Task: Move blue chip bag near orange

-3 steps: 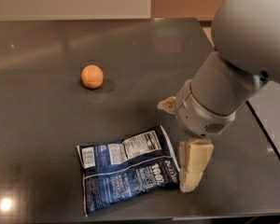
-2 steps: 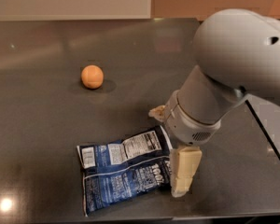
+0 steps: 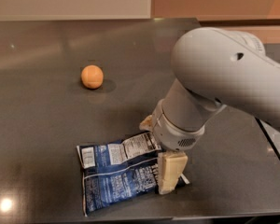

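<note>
Dark glossy countertop [image 3: 42,125] fills most of the shot, with a pale wall along the top behind it. Bottom left there's a bright light glare [image 3: 5,204] on the surface. Moving right, the orange [image 3: 92,76] sits on its own toward the back left, well apart from everything else. Closer to the front edge, around the middle, the blue chip bag [image 3: 116,171] lies flat with its label panels up, crinkly and a bit angled. Right at the bag's right end is the gripper [image 3: 157,155], pointing down at the counter. Its jaws look spread. The cream front finger [image 3: 170,171] is over the bag's right edge, and the tip of the back finger [image 3: 146,123] pokes out past the bag's far edge, so that end of the bag is between them. They're not actually pinching it yet. The big grey-white arm [image 3: 224,78] takes up the right side.
</note>
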You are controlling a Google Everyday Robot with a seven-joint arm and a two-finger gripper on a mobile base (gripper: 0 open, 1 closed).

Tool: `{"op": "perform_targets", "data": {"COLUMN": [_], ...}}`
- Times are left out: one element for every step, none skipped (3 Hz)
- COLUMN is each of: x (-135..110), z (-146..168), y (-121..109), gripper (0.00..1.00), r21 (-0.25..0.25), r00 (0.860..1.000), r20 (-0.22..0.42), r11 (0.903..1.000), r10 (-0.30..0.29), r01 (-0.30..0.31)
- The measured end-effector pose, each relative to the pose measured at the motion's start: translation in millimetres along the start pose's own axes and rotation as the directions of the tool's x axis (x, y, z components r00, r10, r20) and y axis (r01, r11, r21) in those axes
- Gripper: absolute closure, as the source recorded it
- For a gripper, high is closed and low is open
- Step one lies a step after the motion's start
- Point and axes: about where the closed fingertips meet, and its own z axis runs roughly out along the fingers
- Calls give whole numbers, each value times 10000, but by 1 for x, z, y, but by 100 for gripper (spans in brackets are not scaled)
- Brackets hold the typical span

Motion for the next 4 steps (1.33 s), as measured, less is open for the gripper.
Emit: {"op": "perform_targets", "data": {"x": [-3, -6, -9, -9], "z": [-2, -21, -51, -79], "y": [-1, -11, -31, -58], "gripper": [41, 65, 88, 100], "r21": [57, 384, 935, 1450], "r00": [9999, 10000, 9999, 9983], "r20": [-94, -48, -168, -511], "r11": [10000, 9993, 9956, 9888], "r10": [-43, 35, -19, -277], "r01": [43, -33, 35, 348]}}
